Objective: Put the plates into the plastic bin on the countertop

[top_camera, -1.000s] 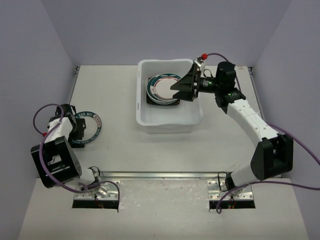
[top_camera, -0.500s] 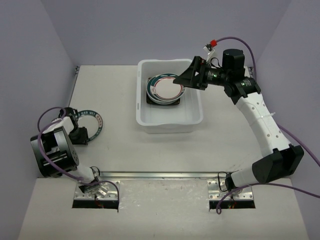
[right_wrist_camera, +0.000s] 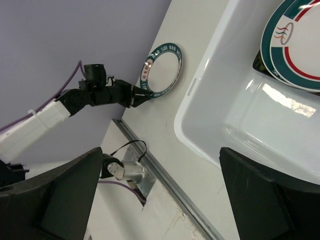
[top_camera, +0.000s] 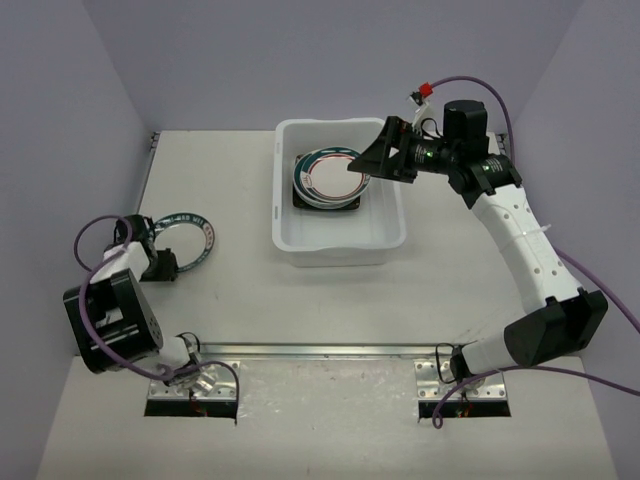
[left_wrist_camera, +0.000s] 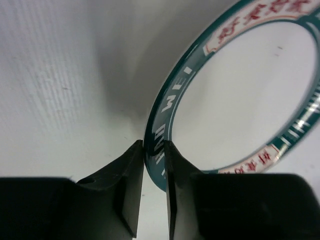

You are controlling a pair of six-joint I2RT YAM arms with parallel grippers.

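Note:
A round white plate (top_camera: 186,240) with a teal-and-red lettered rim lies at the left of the countertop (top_camera: 240,290). My left gripper (top_camera: 164,263) is shut on its near rim. In the left wrist view the two fingers (left_wrist_camera: 131,170) pinch the teal rim of the plate (left_wrist_camera: 170,102) at the gripper (left_wrist_camera: 154,150). The plastic bin (top_camera: 340,256) holds stacked round plates (top_camera: 328,178) on a black square plate (top_camera: 300,201). My right gripper (top_camera: 365,165) hangs open and empty above the bin's right side. The right wrist view shows that gripper (right_wrist_camera: 159,150), the bin (right_wrist_camera: 240,115), its plates (right_wrist_camera: 295,45) and the left plate (right_wrist_camera: 162,67).
A metal rail (top_camera: 320,350) runs along the near edge of the countertop, with the arm mounts on its near side. Purple-grey walls close in the left, back and right. The left arm (right_wrist_camera: 100,95) reaches the plate from the near left corner.
My left gripper has closed on the plate's rim, and the plate has shifted slightly to the right. The right arm shifted slightly over the bin, still open.

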